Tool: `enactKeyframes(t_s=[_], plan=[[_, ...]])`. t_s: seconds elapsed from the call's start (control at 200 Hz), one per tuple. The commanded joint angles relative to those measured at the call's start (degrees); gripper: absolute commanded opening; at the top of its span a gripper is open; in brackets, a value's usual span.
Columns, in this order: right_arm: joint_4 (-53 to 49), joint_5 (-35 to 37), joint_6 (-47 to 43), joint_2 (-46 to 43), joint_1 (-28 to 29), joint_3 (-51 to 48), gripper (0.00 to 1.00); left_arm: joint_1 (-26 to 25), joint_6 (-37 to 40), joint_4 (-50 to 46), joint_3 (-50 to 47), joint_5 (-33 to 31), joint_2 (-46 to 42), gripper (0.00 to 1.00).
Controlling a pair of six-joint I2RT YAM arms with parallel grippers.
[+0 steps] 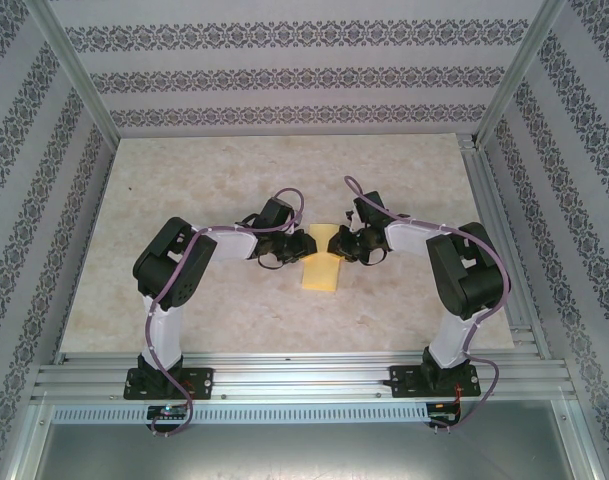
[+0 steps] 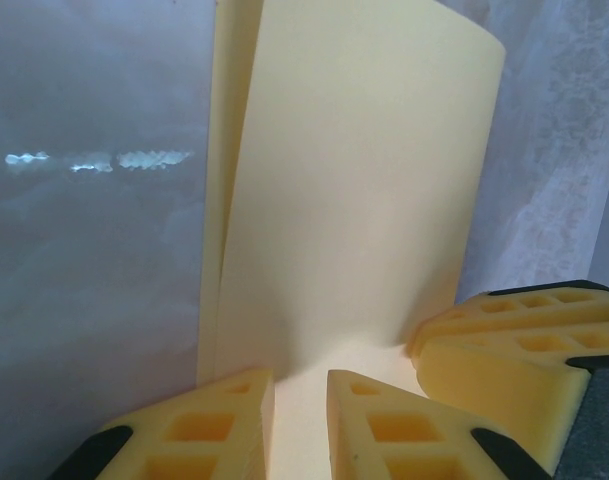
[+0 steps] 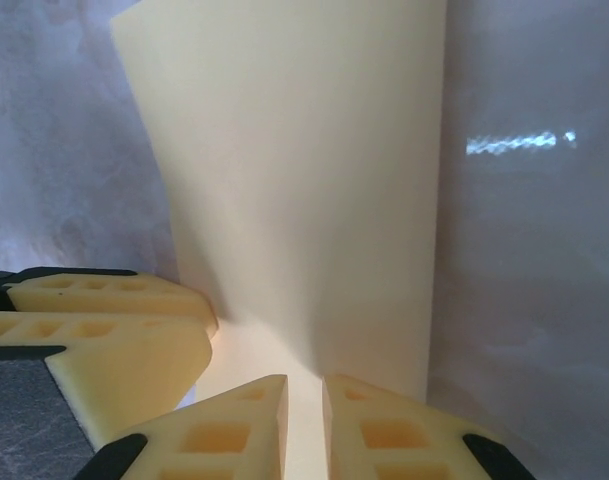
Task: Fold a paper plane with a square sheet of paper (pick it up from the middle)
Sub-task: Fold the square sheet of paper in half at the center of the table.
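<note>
The sheet (image 1: 321, 275) was found at mid-frame in the top view, lying on the table (image 1: 184, 190), with bare surface open on every side. At its middle the left gripper (image 1: 304, 243) and right gripper (image 1: 333, 243) were set just beside each other. In both wrist views the jaws were seen narrowly parted over the sheet, and a raised fold was noted beyond them.

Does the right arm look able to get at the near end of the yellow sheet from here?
Probably yes. The right gripper sits at the middle of the square sheet of paper, opposite the left gripper, and bare table surrounds the near end.
</note>
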Motion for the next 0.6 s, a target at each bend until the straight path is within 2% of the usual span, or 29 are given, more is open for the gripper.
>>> enactKeyframes(t_s=[0.0, 0.355, 0.595], plan=[[2.04, -0.69, 0.17, 1.28, -0.64, -1.67, 0.18, -0.8, 1.92, -3.98, 0.44, -1.24, 2.18, 0.23], [4.27, -1.52, 0.69, 2.85, -0.82, -3.74, 0.22, -0.98, 2.15, -4.33, 0.07, -1.23, 2.53, 0.23], [-1.23, -0.91, -1.17, -4.91, -1.04, 0.18, 0.3, -1.0, 1.94, -3.83, 0.44, -1.15, 2.03, 0.23]])
